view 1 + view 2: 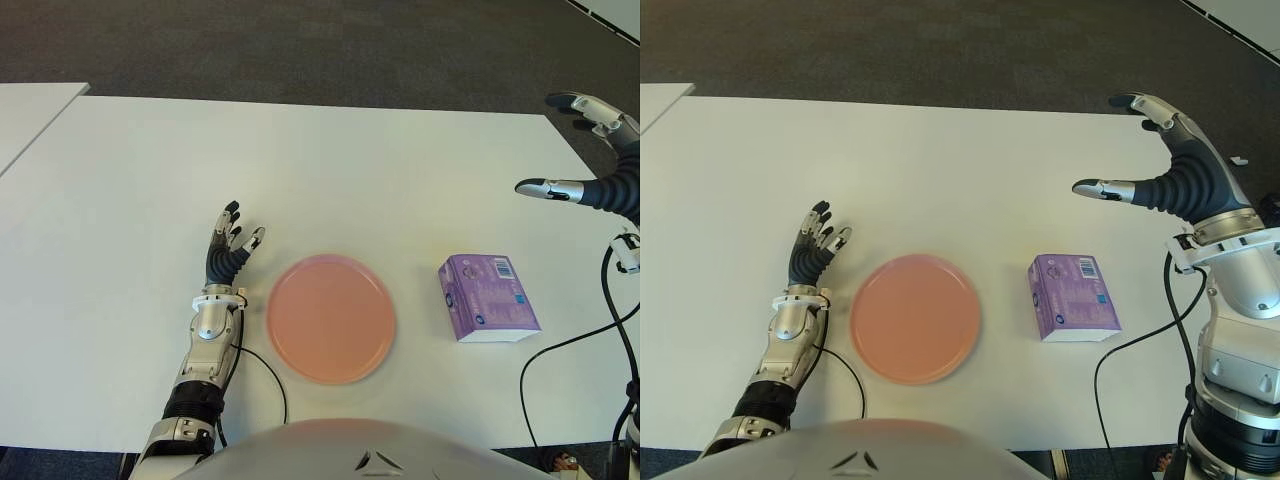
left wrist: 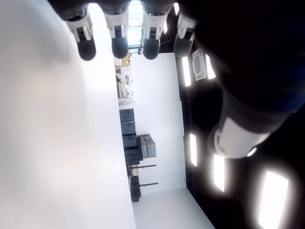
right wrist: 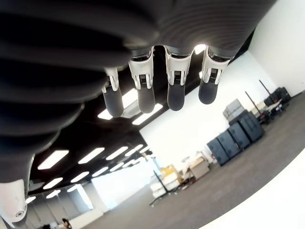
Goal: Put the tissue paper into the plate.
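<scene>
A purple tissue pack (image 1: 1073,297) lies on the white table (image 1: 970,180) just right of the pink plate (image 1: 915,317), long axis running away from the robot. The right hand (image 1: 1170,165), fingers spread and empty, hovers beyond it, nearer than the open left hand (image 1: 812,250).

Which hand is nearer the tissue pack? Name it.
The right hand, raised open above the table behind the purple tissue pack. The left hand shows beside the pink plate, on its left side.

A white table (image 1: 330,170) stands on dark grey carpet (image 1: 300,45), under ceiling strip lights (image 3: 90,155).
</scene>
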Robot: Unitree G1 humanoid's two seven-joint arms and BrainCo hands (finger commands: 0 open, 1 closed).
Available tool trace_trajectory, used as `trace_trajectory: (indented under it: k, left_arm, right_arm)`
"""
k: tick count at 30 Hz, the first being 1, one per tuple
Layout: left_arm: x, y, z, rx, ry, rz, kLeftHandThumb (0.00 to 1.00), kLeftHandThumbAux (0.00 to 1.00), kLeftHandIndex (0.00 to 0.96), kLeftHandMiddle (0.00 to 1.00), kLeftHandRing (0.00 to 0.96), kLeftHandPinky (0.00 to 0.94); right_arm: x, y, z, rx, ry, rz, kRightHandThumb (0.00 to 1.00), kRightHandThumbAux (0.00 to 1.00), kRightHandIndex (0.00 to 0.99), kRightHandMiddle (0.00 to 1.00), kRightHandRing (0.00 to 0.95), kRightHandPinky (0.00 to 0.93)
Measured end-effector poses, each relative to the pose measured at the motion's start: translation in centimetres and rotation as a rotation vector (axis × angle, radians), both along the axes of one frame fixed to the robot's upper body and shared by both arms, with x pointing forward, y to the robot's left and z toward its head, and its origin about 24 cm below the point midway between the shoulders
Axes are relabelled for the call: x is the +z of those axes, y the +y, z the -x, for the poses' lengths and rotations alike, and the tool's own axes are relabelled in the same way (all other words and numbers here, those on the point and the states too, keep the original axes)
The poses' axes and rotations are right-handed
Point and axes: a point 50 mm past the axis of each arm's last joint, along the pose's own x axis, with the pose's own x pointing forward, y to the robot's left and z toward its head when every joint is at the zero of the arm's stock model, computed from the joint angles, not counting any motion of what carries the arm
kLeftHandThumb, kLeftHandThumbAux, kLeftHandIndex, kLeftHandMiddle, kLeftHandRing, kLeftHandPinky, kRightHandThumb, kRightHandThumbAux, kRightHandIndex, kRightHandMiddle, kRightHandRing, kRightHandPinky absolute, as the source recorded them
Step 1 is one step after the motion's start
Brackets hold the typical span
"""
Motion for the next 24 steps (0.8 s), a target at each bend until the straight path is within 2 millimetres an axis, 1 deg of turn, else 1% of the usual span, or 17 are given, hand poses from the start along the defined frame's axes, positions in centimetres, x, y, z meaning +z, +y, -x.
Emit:
trace_trajectory:
  k: [2, 5, 8, 12, 16, 19, 24]
  left_arm:
    - [0.2, -0.2, -0.2, -0.008, -0.006, 0.002, 0.149, 0.638, 0.019, 0.027, 0.016, 0.039]
    - [0.2, -0.2, -0.2, -0.006, -0.012, 0.001, 0.152, 0.635, 0.019, 0.026, 0.015, 0.037]
    - [0.2, 0.1, -0.2, 0.001, -0.012, 0.0, 0.146, 0.638, 0.017, 0.026, 0.013, 0.031]
    - [0.2, 0.2, -0.2, 0.004, -0.006, -0.002, 0.137, 0.64, 0.014, 0.025, 0.011, 0.026]
    - [-0.1, 0.1, 0.0, 0.004, 0.013, -0.006, 0.128, 0.642, 0.012, 0.024, 0.01, 0.024]
    - [-0.3, 0.2, 0.1, 0.009, 0.027, -0.008, 0.123, 0.645, 0.01, 0.024, 0.01, 0.025]
    - [-0.3, 0.4, 0.3, 0.02, 0.028, -0.011, 0.119, 0.644, 0.012, 0.027, 0.013, 0.03]
  right_arm:
    - [-0.4, -0.4, 0.9, 0.011, 0.045, 0.075, 0.127, 0.463, 0.047, 0.045, 0.03, 0.001]
    - [-1.2, -0.8, 2.1, 0.044, 0.156, 0.201, 0.112, 0.417, 0.015, 0.014, 0.009, 0.0]
    - [-2.4, -1.1, 3.5, 0.094, 0.299, 0.33, 0.1, 0.385, 0.004, 0.004, 0.003, 0.0]
    - [-3.6, -1.2, 5.3, 0.18, 0.48, 0.504, 0.091, 0.359, 0.001, 0.001, 0.0, 0.0]
    - [-4.5, -1.2, 6.7, 0.273, 0.622, 0.651, 0.086, 0.346, 0.0, 0.0, 0.0, 0.0]
    - [-4.8, -1.3, 7.2, 0.306, 0.662, 0.695, 0.08, 0.342, 0.0, 0.0, 0.0, 0.0]
    - [-5.0, -1.3, 7.6, 0.331, 0.689, 0.726, 0.08, 0.353, 0.0, 0.0, 0.0, 0.0]
